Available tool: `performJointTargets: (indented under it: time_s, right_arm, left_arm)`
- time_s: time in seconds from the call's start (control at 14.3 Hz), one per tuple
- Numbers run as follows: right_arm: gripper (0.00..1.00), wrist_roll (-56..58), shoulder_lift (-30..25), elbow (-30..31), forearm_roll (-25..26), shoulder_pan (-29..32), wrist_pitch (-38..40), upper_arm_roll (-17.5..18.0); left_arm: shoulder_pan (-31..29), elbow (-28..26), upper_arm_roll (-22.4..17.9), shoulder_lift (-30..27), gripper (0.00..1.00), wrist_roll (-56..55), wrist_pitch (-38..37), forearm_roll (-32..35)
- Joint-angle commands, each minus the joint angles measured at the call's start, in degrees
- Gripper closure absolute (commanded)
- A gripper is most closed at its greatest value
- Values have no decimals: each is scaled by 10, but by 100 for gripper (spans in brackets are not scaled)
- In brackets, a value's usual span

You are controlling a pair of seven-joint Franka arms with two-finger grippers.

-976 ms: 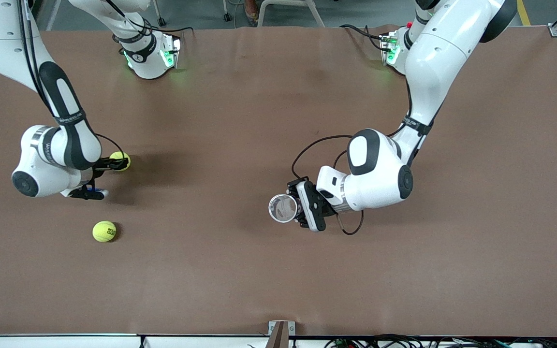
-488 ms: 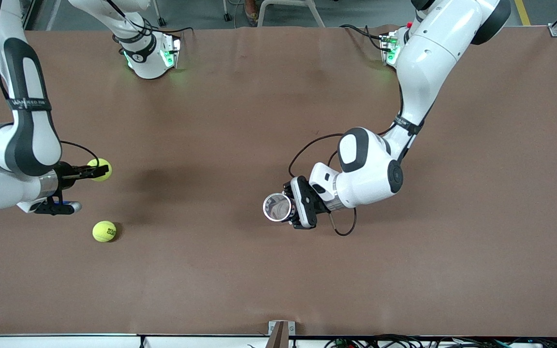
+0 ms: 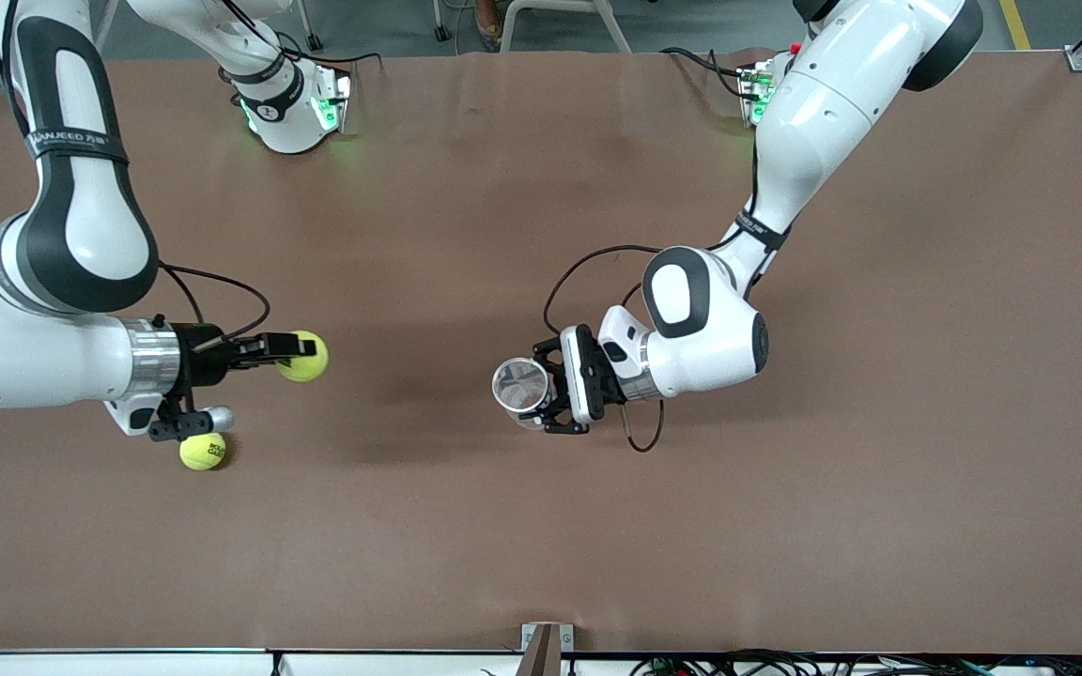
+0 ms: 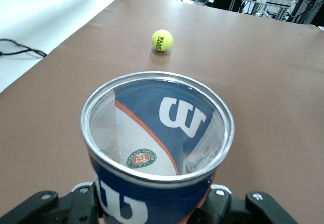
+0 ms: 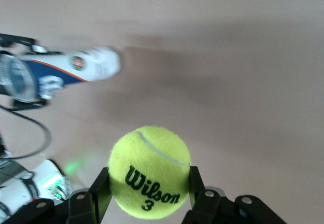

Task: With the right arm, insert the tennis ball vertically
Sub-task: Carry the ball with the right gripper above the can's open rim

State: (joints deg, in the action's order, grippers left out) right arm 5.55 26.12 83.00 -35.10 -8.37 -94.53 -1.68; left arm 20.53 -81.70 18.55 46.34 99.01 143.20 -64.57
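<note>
My right gripper (image 3: 302, 351) is shut on a yellow tennis ball (image 3: 304, 359), held in the air over the table toward the right arm's end. The right wrist view shows the ball (image 5: 150, 172) printed "Wilson 3", pinched between both fingers (image 5: 99, 188). My left gripper (image 3: 541, 399) is shut on a clear tennis ball can (image 3: 520, 387) with a blue Wilson label, held over the middle of the table. Its open metal rim (image 4: 157, 80) shows nothing inside. The can (image 5: 61, 68) also appears in the right wrist view, apart from the ball.
A second tennis ball (image 3: 203, 451) lies on the brown table (image 3: 541, 545), just under the right arm's wrist, and shows in the left wrist view (image 4: 162, 40). Both arm bases (image 3: 289, 113) stand along the edge farthest from the front camera.
The right arm has swung the held ball from the table's end toward the middle, closer to the can. The left arm has shifted the can a little toward the right arm's end.
</note>
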Motion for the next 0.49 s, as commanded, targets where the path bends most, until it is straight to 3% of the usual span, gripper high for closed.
performJointTargets:
  time_s: [0.0, 0.21, 0.42]
  right_arm:
    - [88, -68, 6, -26, -35, -47, -42, -3]
    - [88, -162, 16, -50, -46, -95, -101, -3]
    - [88, -182, 38, -49, -122, -139, -168, -3]
  left_arm:
    - [0, 0, 3, 9, 38, 55, 9, -31]
    - [0, -7, 4, 11, 36, 64, 9, -32]
    - [0, -7, 4, 11, 33, 64, 9, -35]
